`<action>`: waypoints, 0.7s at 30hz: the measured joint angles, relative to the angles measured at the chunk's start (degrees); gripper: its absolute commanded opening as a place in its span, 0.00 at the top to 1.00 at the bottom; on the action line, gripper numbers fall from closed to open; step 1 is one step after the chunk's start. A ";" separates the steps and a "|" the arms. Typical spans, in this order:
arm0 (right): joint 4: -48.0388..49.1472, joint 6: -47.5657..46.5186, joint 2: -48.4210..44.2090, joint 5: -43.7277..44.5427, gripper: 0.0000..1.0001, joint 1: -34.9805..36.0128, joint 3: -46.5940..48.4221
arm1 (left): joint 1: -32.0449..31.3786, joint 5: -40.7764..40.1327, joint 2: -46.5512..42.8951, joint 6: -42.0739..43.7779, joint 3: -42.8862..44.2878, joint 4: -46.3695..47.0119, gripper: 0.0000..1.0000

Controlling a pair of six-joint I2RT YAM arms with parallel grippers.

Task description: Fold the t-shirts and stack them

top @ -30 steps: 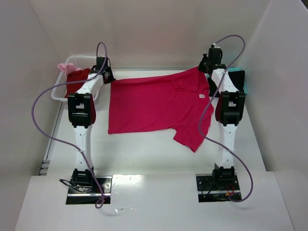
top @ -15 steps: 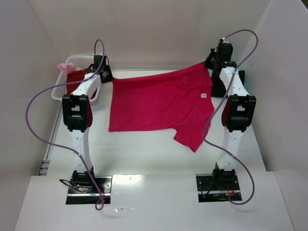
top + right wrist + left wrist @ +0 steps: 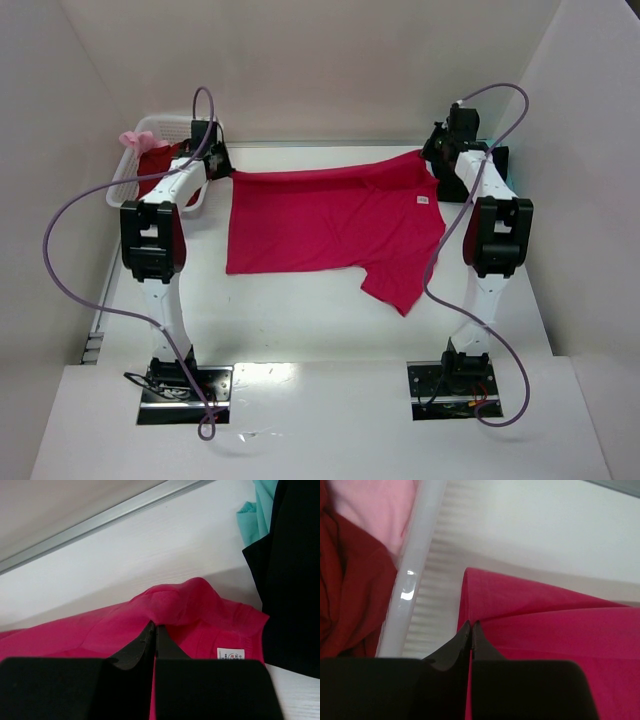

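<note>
- White basket (image 3: 415,580): stands at the far left of the table (image 3: 300,310) and holds a dark red tee (image 3: 350,595) and a pale pink tee (image 3: 375,505). Position is unchanged from a second ago.
- Left end effector (image 3: 471,629): jaws pinched tight on the far left corner of the crimson-pink t-shirt (image 3: 320,215), just beside the basket rim. The grip point is as before, but the arm's elbow has shifted leftward.
- Crimson-pink t-shirt: spread across mid-table, with its far edge stretched between the two end effectors. One sleeve lies toward the near right, and the white neck tag (image 3: 230,654) faces up.
- Right end effector (image 3: 153,629): jaws closed on a bunched fold at the shirt's far right corner. That corner sits lower than half a second ago, and the elbow has swung outward to the right.
- Black tee (image 3: 295,570) and teal tee (image 3: 252,510): at the far right, just beside that corner.
</note>
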 measured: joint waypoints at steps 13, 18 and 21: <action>-0.07 -0.02 0.59 -1.29 1.00 -0.09 0.11 | 0.00 0.07 -2.73 -0.02 -2.25 -0.04 1.00; -0.13 -0.13 -1.33 -1.53 1.00 -0.09 0.09 | 0.00 0.22 -4.48 0.04 -2.25 -0.02 1.00; -0.07 -0.37 -2.58 -1.51 1.00 -0.09 0.11 | 0.00 0.20 -4.72 0.04 -1.86 -0.11 1.00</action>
